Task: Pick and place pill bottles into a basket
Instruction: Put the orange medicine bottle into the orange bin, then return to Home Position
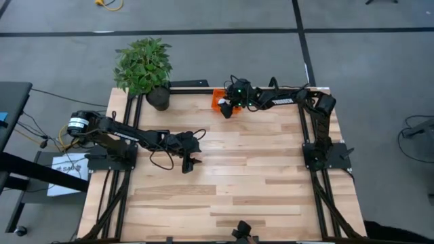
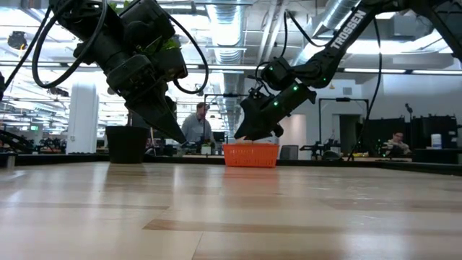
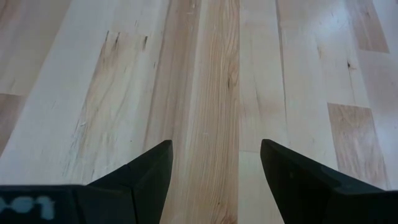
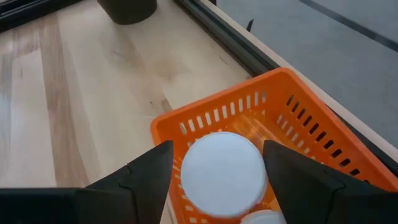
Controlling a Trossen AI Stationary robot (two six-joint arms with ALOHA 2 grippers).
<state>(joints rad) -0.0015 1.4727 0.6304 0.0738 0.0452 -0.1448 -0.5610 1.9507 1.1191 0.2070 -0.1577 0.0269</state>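
The orange basket stands at the table's far edge, right of the potted plant; it also shows in the low view and the right wrist view. My right gripper hangs over the basket's near side, open around a white pill bottle. Part of another white bottle lies inside the basket. My left gripper is open and empty above bare table near the middle, as the left wrist view also shows. My right gripper has the white bottle between its two open fingers, one on each side of its round top. The fingers slant down from the table's right side. The bottle is still down inside the basket.
A potted plant in a black pot stands left of the basket at the far edge. Black frame rails run along the table's left, right and far sides. People show in the room behind. Bare wood lies between the arms.
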